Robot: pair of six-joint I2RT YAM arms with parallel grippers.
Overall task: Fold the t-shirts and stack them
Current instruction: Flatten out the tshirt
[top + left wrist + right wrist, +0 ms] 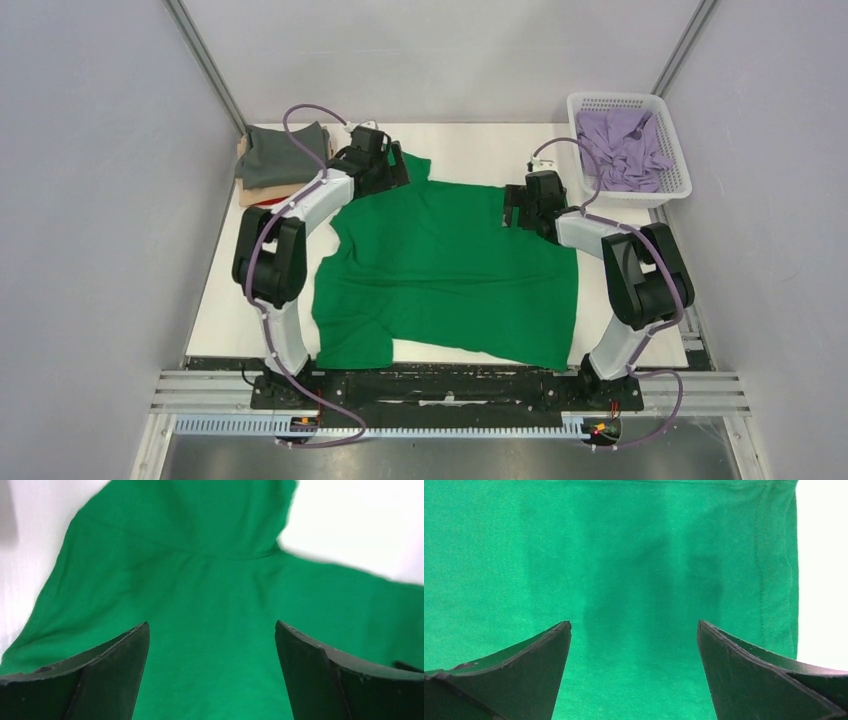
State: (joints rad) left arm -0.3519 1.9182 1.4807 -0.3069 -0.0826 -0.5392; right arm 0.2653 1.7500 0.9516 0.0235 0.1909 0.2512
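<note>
A bright green t-shirt (450,270) lies spread flat on the white table, filling its middle. My left gripper (392,172) hovers open over the shirt's far left part by a sleeve; in the left wrist view its fingers (115,670) stand wide apart over green cloth (210,590) and hold nothing. My right gripper (515,212) hovers open over the shirt's far right part near the hem; its fingers (744,670) are apart above flat green cloth (624,555), with the stitched hem at the right.
A stack of folded t-shirts, dark grey (282,155) on top of tan and red, sits at the far left. A white mesh basket (600,102) at the far right holds a crumpled lavender t-shirt (622,148). Grey walls enclose the table.
</note>
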